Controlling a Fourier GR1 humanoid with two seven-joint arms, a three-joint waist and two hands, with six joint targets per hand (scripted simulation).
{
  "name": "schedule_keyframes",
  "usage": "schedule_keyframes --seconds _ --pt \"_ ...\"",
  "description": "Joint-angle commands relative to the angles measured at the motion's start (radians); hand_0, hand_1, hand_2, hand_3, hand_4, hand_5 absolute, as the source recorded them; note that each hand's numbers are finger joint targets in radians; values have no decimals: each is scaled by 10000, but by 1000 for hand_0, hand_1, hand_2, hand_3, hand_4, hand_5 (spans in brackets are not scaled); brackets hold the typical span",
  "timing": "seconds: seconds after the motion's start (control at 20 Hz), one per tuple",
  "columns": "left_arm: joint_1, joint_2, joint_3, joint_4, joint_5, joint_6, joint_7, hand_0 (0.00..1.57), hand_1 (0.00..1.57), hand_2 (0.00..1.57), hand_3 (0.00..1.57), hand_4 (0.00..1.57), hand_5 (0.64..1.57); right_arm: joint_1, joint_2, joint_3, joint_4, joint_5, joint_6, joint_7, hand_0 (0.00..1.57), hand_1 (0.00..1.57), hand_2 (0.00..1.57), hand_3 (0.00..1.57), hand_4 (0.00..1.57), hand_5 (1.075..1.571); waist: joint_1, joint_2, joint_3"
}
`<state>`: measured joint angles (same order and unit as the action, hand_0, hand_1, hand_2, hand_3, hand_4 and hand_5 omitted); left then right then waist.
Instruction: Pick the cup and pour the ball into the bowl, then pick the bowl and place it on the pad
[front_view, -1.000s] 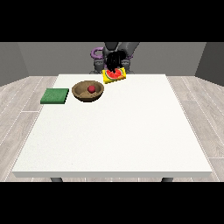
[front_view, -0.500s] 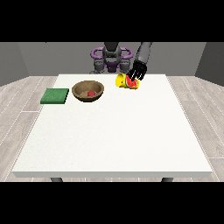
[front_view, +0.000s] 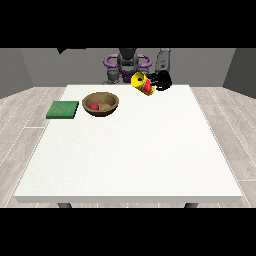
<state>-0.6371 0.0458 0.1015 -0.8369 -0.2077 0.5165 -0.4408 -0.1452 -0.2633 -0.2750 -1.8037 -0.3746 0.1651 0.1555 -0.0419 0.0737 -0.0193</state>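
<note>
Cup (front_view: 142, 83), yellow and red, tilts above the table's (front_view: 150, 150) far edge, my hand at the view's right (front_view: 161, 81) curled round it. Red ball (front_view: 94, 106) sits in the wooden bowl (front_view: 100, 104) at eight o'clock; green pad (front_view: 63, 109) beyond at nine.

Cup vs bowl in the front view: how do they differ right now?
The cup is yellow and red; the bowl is brown and looks wooden. The cup is tilted, off the table, at the hand at the view's right; the bowl sits upright on the table beside the green pad. The bowl is wider and holds the red ball; no ball shows in the cup.
</note>
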Motion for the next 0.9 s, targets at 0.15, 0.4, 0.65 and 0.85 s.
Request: schedule_keyframes --seconds 0.15,0.4,0.65,0.85 --pt "279 685 2001 -753 3817 -4620 -2226 173 173 0 0 202 1566 -79 506 368 -857 572 -793 7 0 0 0 0 512 1563 767 1302 110" --pt "-293 2431 2582 175 4506 -6639 -1691 0 0 0 0 0 1551 -421 934 1380 -1623 1693 -1733 663 0 0 0 0 498 1567 663 1711 176" --pt "-1190 4310 3021 94 4826 -7474 -704 0 0 0 0 0 1531 -297 1088 1005 113 1474 -1110 -857 0 0 0 0 476 1569 657 2476 199" --pt "-1754 4751 2735 -148 4659 -7404 183 0 0 0 0 0 1521 -684 1453 952 1773 1520 -1071 -1797 0 0 0 0 412 1568 685 2455 206"
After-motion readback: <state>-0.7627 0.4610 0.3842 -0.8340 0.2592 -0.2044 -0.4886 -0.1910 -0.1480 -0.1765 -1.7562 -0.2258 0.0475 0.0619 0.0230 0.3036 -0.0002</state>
